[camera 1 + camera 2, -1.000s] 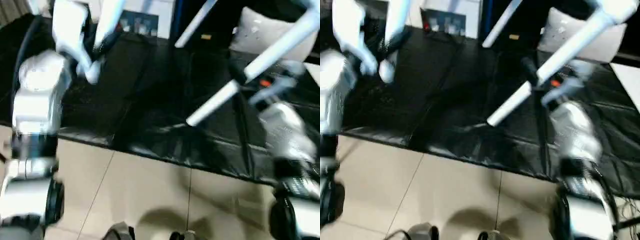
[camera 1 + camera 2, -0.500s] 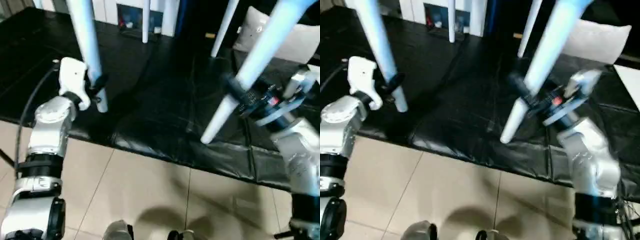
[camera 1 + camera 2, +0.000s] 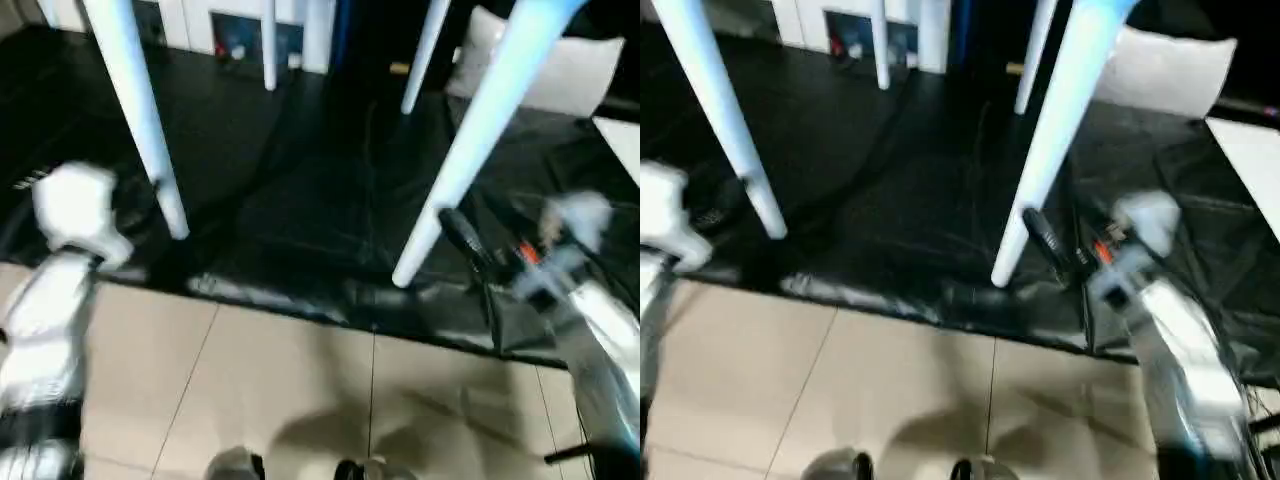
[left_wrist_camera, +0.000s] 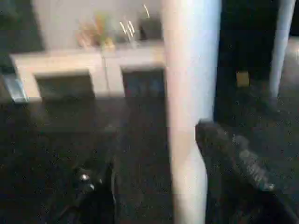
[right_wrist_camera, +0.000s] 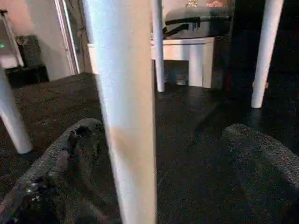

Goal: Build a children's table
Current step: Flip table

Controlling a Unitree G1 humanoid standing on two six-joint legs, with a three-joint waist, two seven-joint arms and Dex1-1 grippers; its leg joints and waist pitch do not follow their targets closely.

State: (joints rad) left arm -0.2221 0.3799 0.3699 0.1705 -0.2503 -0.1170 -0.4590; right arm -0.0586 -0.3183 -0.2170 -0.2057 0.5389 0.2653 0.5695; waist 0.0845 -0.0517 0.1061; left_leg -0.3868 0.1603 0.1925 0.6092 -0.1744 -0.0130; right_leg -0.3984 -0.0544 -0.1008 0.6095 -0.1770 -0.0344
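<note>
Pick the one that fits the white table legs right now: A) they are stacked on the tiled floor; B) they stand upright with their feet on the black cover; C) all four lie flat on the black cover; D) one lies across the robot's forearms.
B: the near left leg and near right leg rise with their tips on the black cover, and two far legs stand behind.

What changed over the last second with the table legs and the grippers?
Both near legs swung from tilted to upright, feet on the black cover. The left gripper let go of the left leg; the right gripper came off the right leg. The two far legs also swung upright.
</note>
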